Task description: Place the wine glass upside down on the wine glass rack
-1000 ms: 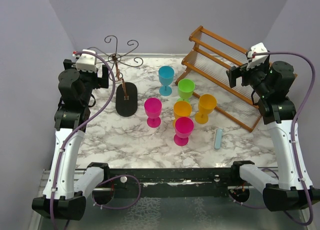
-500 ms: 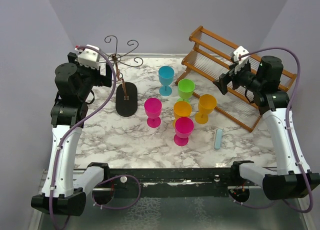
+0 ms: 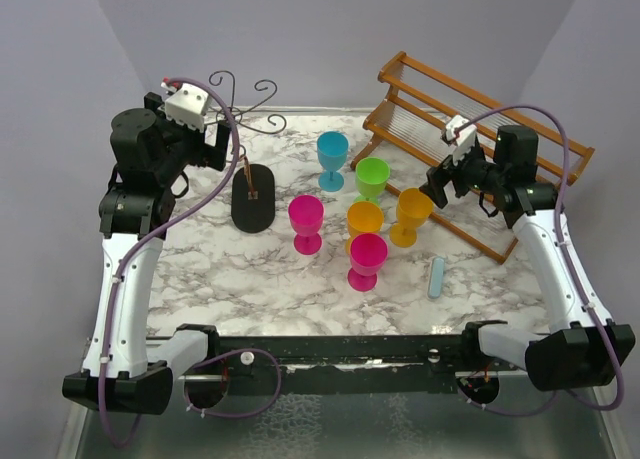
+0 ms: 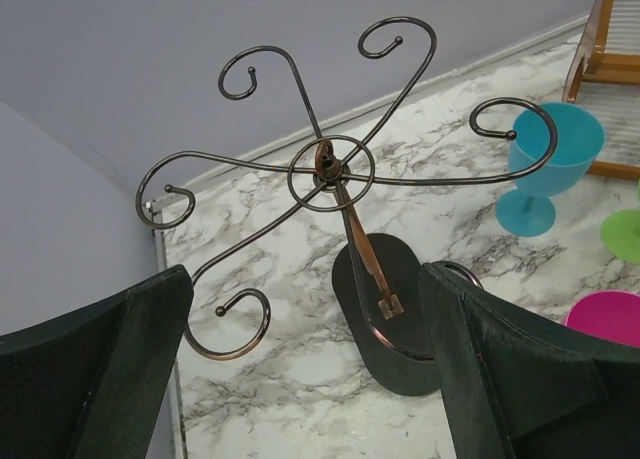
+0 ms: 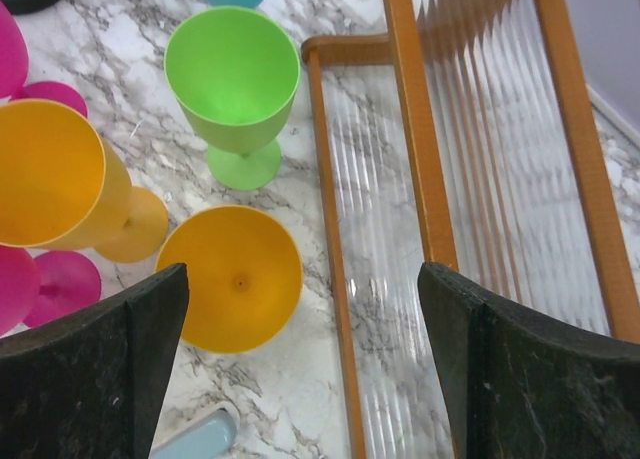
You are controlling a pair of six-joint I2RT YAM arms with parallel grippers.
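The wine glass rack (image 3: 243,117), a thin dark wire tree on a black oval base (image 3: 252,199), stands at the back left. Its curled arms (image 4: 330,174) are bare. Several plastic wine glasses stand upright mid-table: blue (image 3: 332,157), green (image 3: 372,177), pink (image 3: 306,222), orange (image 3: 364,219), yellow-orange (image 3: 412,214) and a nearer pink one (image 3: 367,259). My left gripper (image 3: 220,151) hovers open just left of the wire rack, holding nothing (image 4: 305,319). My right gripper (image 3: 438,184) is open above and just right of the yellow-orange glass (image 5: 230,277), empty (image 5: 303,319).
A large brown wooden slatted rack (image 3: 480,144) leans at the back right, directly under and behind my right gripper. A small light-blue piece (image 3: 436,277) lies on the marble near the front right. Grey walls close in both sides.
My right arm has swung left and forward from over the wooden rack toward the yellow-orange glass. My left arm has risen and shifted slightly toward the wire rack. Both grippers stay open.
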